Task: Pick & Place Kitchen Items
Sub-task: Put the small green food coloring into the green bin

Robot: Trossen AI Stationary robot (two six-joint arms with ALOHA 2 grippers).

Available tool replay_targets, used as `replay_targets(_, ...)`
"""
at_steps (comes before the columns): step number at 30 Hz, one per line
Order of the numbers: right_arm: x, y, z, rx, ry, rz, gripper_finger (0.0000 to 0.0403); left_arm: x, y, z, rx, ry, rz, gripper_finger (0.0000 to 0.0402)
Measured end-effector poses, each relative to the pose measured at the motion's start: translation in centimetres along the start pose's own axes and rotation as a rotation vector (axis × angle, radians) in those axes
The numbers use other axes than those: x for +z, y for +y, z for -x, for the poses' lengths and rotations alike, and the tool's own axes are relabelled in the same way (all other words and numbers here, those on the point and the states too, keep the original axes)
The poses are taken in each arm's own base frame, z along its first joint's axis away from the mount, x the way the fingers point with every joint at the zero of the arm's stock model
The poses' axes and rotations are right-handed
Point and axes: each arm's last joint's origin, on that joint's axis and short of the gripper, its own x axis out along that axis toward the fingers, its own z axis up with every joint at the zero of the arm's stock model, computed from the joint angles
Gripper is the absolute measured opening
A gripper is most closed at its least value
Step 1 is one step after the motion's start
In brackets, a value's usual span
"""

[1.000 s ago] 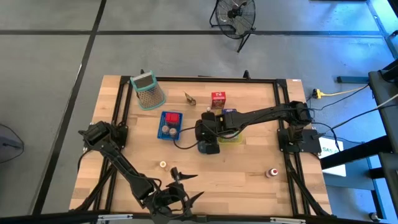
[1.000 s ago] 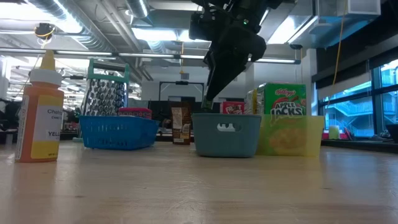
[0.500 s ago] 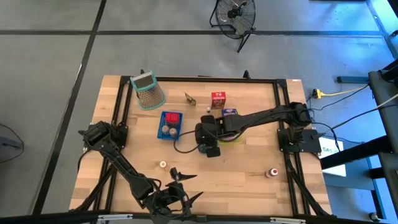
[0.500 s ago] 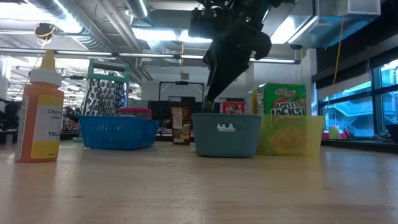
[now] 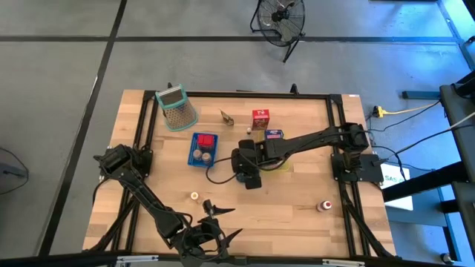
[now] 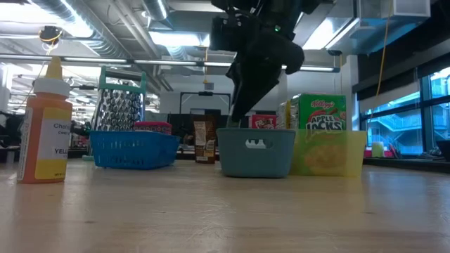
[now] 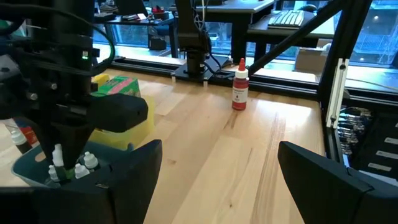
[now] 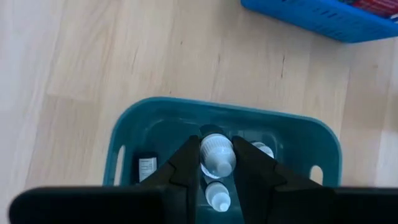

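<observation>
Wooden tabletop (image 5: 297, 193) carries three trays: a blue tray (image 5: 202, 149) toward the left, a grey-blue tray (image 8: 143, 121) in the middle, and a yellow tray (image 6: 330, 151) touching the grey-blue one on its far side from the blue.

Two arms work here. The right gripper (image 8: 217, 163) hangs straight over the grey-blue tray with its fingers pinched on a small white-capped bottle (image 8: 217, 154), held cap-up just above the tray's floor. Beneath it in that tray I count two more white-capped bottles (image 8: 218, 198) and one dark little piece (image 8: 146, 167) against the wall. From the left wrist view the arm's dark body blocks most of the tray, with only a few white caps showing.

The left gripper (image 5: 213, 222) waits at the near edge of the table, fingers spread wide, holding nothing.

The blue tray holds a red carton (image 5: 206, 139) and two round pieces (image 5: 200, 155) side by side. The yellow tray has a green cereal carton (image 6: 322, 112) standing in it.

Loose on the table: one red carton by the far rail (image 5: 260, 118), one blue-purple carton (image 5: 274, 134) just behind the right arm, one small brown piece (image 5: 227, 116), one tiny white round piece (image 5: 248, 130) near it, one orange squeeze bottle (image 5: 194, 196) in the open near side, and one red-capped bottle (image 5: 324, 205) standing alone to the right. A green-rimmed grater (image 5: 177, 108) lies at the far left corner. The orange squeeze bottle (image 6: 45, 130) stands close to the low camera.
</observation>
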Motion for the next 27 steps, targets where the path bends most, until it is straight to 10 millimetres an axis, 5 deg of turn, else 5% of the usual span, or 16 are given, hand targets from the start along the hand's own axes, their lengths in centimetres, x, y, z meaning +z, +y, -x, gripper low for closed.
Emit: replay_targets(27,-0.1,0.2,-2.2,0.007,0.024,0.017,0.008,0.0,0.0,0.0,0.001,0.0,0.002,0.0317)
